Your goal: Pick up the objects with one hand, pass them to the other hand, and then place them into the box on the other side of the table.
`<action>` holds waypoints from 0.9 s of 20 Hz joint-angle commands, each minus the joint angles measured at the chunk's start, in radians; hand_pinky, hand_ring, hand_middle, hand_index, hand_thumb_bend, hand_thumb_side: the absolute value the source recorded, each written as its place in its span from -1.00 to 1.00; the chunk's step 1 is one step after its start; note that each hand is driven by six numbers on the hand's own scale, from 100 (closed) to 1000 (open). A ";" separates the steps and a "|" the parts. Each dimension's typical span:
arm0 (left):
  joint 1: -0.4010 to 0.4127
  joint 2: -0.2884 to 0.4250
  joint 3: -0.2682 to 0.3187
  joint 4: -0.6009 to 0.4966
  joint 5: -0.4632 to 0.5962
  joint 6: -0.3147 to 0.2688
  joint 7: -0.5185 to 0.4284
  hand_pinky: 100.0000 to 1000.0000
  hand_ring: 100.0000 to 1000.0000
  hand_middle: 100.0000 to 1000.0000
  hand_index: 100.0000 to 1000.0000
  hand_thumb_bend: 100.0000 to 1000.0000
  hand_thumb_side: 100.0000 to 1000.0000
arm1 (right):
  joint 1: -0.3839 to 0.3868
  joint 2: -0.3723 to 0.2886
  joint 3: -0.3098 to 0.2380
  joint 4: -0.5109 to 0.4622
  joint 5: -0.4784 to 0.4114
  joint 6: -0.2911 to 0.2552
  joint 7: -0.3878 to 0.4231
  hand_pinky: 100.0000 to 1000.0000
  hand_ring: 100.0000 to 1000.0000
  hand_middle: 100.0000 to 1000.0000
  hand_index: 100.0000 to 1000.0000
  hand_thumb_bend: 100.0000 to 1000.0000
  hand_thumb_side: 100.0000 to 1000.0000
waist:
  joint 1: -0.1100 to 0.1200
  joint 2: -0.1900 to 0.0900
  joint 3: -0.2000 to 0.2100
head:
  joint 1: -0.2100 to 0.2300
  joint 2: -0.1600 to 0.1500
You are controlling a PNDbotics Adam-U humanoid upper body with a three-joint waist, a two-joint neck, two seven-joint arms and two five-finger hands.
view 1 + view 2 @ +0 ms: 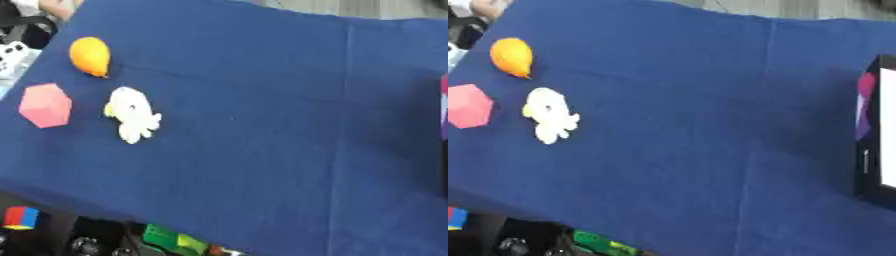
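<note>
Left eye view: neither hand visible, fingers impossible to judge; orange fruit (90,56) beside white toy (131,114).

- An orange fruit-shaped object (90,56) lies at the far left of the blue cloth, its pointed end toward the near side.
- A pink many-sided block (45,105) lies nearer, close to the left edge.
- A white soft figure (132,113) lies flat just beside the block, on its right.
- A black box (877,132) with a white inside stands at the right edge, well apart from these 3 objects.
</note>
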 commanded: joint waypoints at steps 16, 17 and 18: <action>-0.114 -0.043 -0.046 0.066 -0.096 -0.076 -0.019 0.82 0.84 0.67 0.75 0.47 -0.66 | 0.003 -0.027 0.011 0.003 0.019 0.004 0.028 1.00 1.00 1.00 1.00 -1.00 0.09 | 0.002 -0.028 0.006 | 0.031 -0.005; -0.122 -0.048 -0.048 0.069 -0.099 -0.077 -0.019 0.82 0.84 0.67 0.76 0.46 -0.68 | 0.003 -0.027 0.011 0.003 0.019 0.004 0.029 1.00 1.00 1.00 1.00 -1.00 0.09 | 0.001 -0.028 0.006 | 0.030 -0.006; -0.129 -0.053 -0.049 0.073 -0.101 -0.078 -0.018 0.82 0.83 0.66 0.76 0.44 -0.68 | 0.004 -0.027 0.011 0.003 0.019 0.003 0.029 1.00 1.00 1.00 1.00 -1.00 0.09 | 0.000 -0.028 0.006 | 0.029 -0.006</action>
